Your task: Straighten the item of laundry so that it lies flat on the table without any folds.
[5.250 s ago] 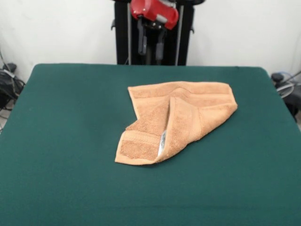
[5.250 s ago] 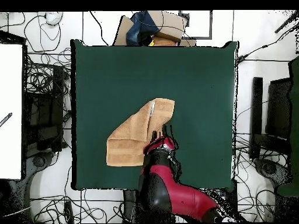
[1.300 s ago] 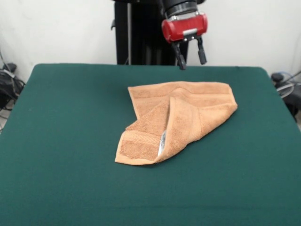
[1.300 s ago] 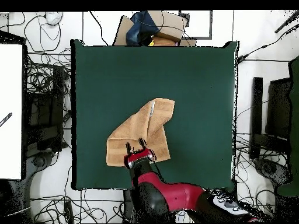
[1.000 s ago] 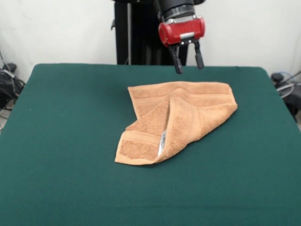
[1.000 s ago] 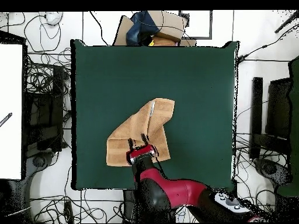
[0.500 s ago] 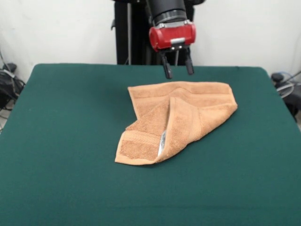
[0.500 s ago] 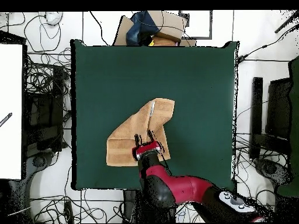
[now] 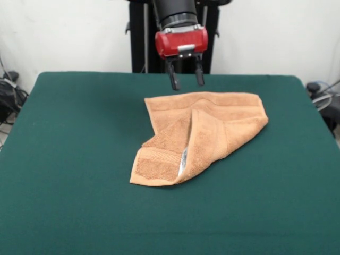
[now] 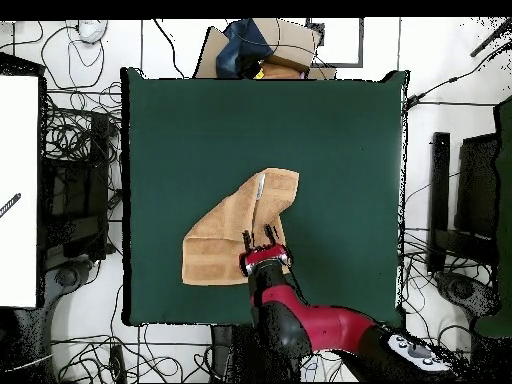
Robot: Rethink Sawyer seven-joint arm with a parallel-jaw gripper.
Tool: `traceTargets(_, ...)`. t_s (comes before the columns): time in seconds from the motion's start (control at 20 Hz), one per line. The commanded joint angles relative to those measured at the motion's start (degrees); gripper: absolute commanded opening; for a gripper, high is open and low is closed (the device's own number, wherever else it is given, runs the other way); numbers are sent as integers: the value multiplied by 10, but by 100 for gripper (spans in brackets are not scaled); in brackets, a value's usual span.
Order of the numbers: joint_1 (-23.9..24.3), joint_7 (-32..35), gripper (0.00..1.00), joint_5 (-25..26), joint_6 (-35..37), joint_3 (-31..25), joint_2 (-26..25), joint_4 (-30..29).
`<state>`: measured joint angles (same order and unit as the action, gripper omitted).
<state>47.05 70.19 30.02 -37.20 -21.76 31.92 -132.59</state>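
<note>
Also visible overhead — towel (image 9: 201, 134) label (image 9: 184, 158) frontally.

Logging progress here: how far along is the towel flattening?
Nothing done yet: the towel lies folded over itself on the table. In hand: the open, empty pincer hangs above the towel's far edge. Left: grasp a flap, unfold and flatten.

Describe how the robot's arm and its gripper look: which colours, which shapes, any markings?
The gripper has a glossy red, rounded box-like body with a small pale grey patch at its front. Two thin dark fingers stick out of it, with a gap between them. Above sits a black cylindrical wrist ringed by a light band. From overhead, the arm is thick and rounded, red with black parts. No lettering can be made out.
</note>
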Motion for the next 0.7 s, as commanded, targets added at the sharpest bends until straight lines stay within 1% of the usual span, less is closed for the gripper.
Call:
traceTargets(0.05,0,167,100,-23,-5,6,-49,39)
traceTargets(0.25,1,169,100,-39,-5,22,-54,24)
traceTargets(0.5,-9,166,100,-48,-21,60,-74,11)
traceTargets(0.6,-2,173,100,-43,-36,62,-83,3)
traceTargets(0.7,14,187,100,-29,-61,52,-87,-16)
